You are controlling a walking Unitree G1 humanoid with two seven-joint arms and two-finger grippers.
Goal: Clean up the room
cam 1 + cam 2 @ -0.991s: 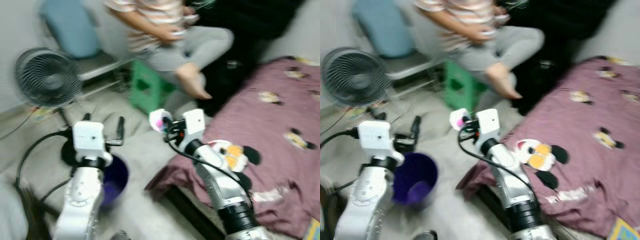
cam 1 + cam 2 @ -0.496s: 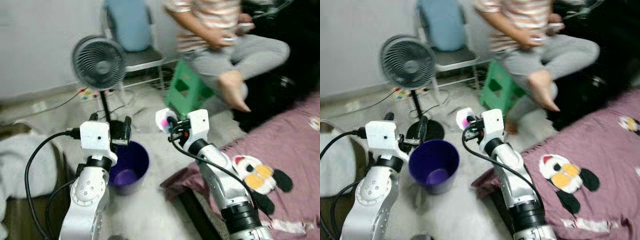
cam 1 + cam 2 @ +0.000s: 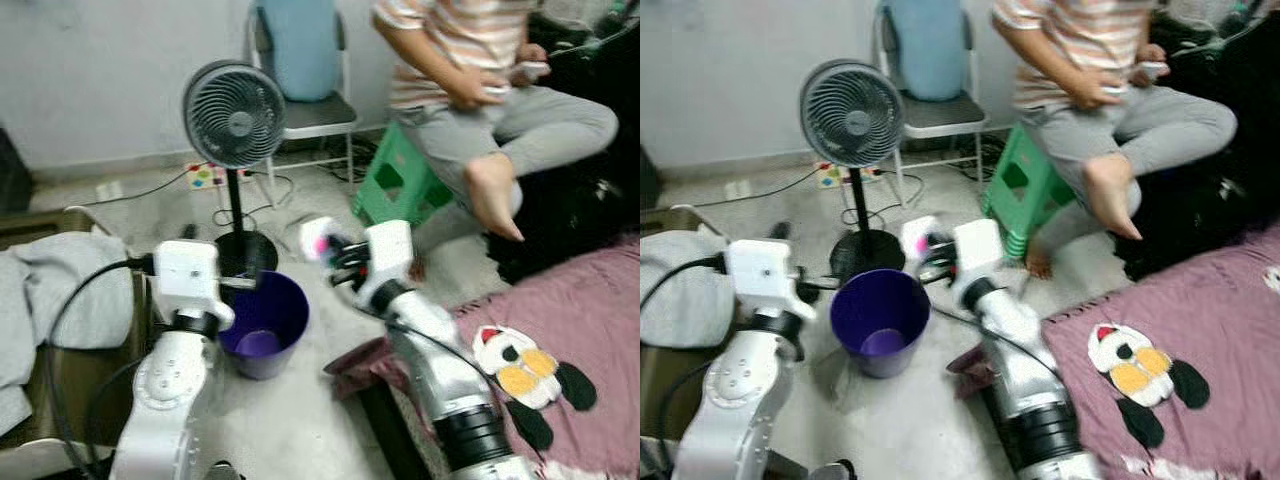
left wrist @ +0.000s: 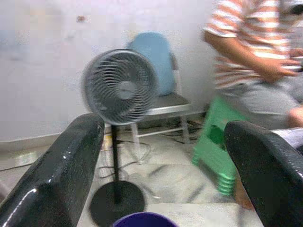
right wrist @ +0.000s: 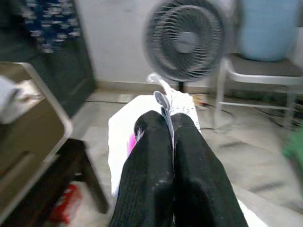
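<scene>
Right gripper (image 3: pixel 335 262) clamped a white wrapper (image 3: pixel 318 238) mid-frame, above-right of purple bin (image 3: pixel 263 325); left gripper (image 4: pixel 161 165) gaped wide, empty.

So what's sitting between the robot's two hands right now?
The purple bin stands on the floor between the open left hand and the right hand, which is shut on a white wrapper; the eye views show this.

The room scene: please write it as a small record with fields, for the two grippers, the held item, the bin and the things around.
right gripper: shut on a white wrapper, held above the floor beside the bin
left gripper: open, holding nothing, near the bin
bin: purple bin, upright on the floor between the arms
fan: standing behind the bin
person: seated by a green stool
bed cover: purple, on the robot's right
</scene>
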